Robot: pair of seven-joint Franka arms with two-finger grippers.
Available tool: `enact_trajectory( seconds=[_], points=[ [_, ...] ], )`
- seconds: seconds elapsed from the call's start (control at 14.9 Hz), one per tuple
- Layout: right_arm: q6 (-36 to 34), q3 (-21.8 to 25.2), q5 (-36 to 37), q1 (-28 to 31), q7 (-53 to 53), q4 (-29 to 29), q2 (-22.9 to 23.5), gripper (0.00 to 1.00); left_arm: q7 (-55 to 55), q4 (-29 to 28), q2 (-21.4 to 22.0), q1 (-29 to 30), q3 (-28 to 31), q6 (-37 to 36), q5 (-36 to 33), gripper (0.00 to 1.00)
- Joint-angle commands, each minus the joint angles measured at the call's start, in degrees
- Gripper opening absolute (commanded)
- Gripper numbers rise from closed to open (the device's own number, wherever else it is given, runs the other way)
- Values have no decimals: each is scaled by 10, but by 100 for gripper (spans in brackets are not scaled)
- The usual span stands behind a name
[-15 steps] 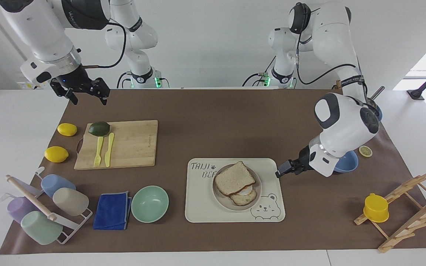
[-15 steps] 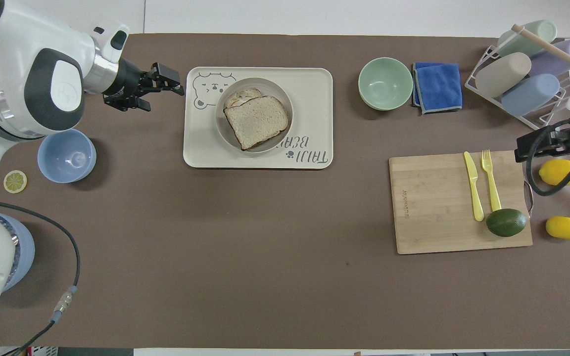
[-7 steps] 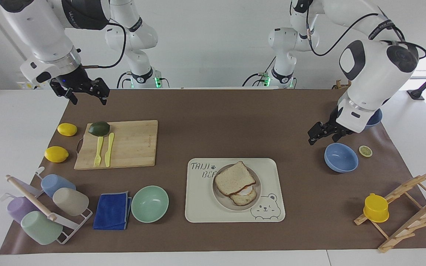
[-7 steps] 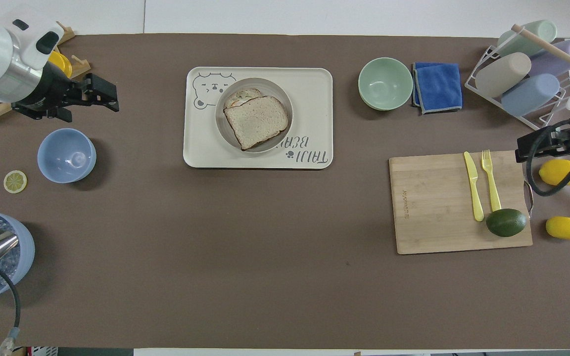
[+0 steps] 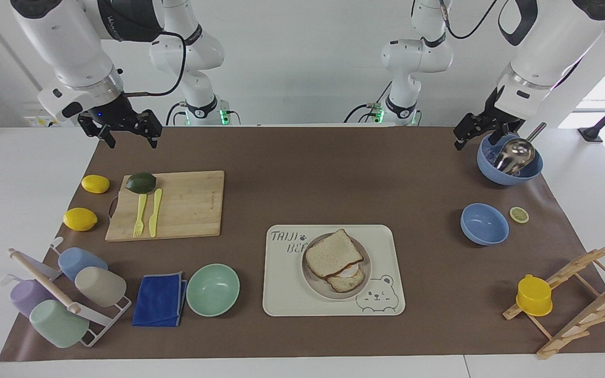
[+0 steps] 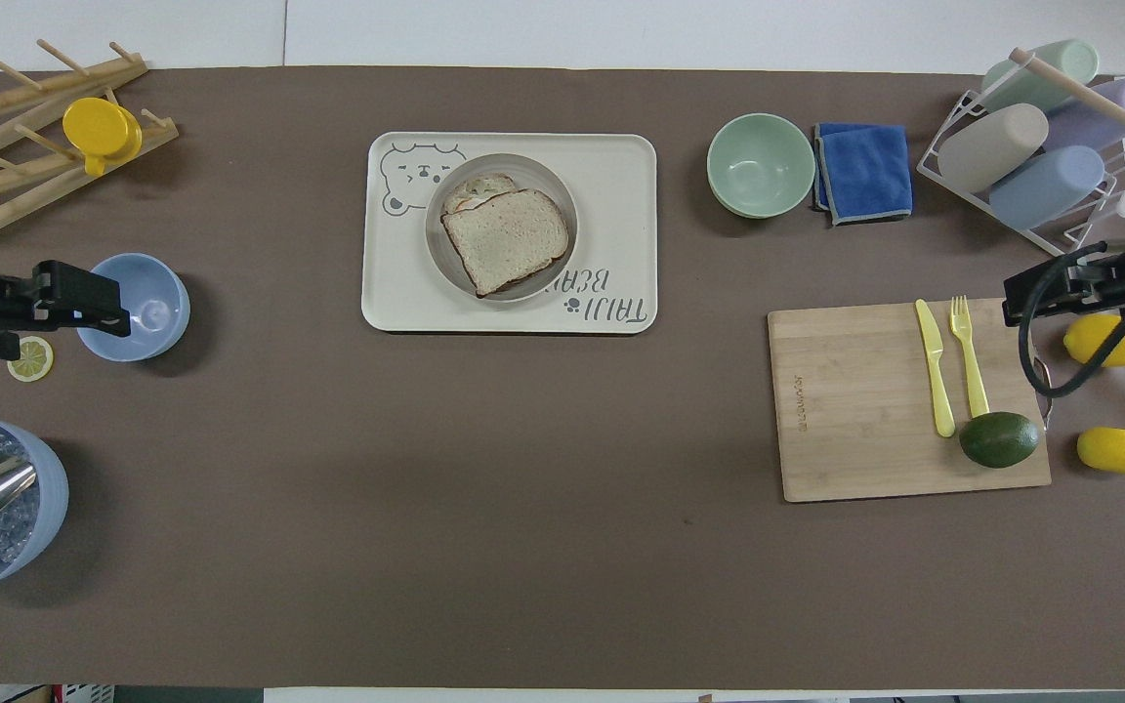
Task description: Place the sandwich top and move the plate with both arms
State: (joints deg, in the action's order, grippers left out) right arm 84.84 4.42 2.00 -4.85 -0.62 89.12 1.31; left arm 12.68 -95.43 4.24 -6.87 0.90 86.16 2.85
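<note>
Here, two white arms hang above a brown tabletop point(image 5: 302, 173), both raised and holding nothing. The left gripper point(image 5: 478, 132) is in the air over the mat's edge toward the left arm's end, just beside a blue bowl with a metal scoop point(image 5: 510, 157); its jaws look spread apart, with nothing between them. In the overhead view it point(image 6: 45, 298) covers part of a smaller blue bowl point(image 6: 143, 308). The right gripper point(image 5: 124, 128) hangs over the mat edge near the cutting board point(image 5: 168, 206), at the right arm's end; its jaws are spread and touch nothing.

The bread point(image 5: 332, 253) lies on the plate point(image 5: 365, 262), resting tilted on top of a toast slice with a fried egg point(image 5: 347, 277). The plate sits in the middle of a cream bear tray point(image 5: 281, 294). Beside the tray, toward the right arm's end, are a green bowl point(image 5: 212, 289) and a blue cloth point(image 5: 159, 299). An avocado point(image 5: 141, 182), a yellow fork and knife lie on the board.
</note>
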Motion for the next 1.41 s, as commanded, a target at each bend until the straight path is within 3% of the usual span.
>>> enact_trajectory(
  seconds=[0.0, 0.34, 0.54, 0.61, 1.35],
  points=[
    [-13, -1, 9, 6, 14, -2, -10, 100, -6, -51, 32, 43, -44, -22, -11, 100],
    [-19, -1, 7, 6, 12, 4, -16, 100, -10, -71, 35, 34, -49, -6, -10, 100],
    [-22, 2, 6, 9, 14, 3, -16, 100, -14, 29, -25, 29, -42, -19, -10, 100],
    [-20, 4, 6, 11, 16, 3, -16, 100, -15, 34, -30, 29, -42, -24, -10, 100],
    [-16, 4, 3, 15, 20, 3, -16, 100, -24, 16, -8, 36, -46, -25, -7, 100]
  ],
)
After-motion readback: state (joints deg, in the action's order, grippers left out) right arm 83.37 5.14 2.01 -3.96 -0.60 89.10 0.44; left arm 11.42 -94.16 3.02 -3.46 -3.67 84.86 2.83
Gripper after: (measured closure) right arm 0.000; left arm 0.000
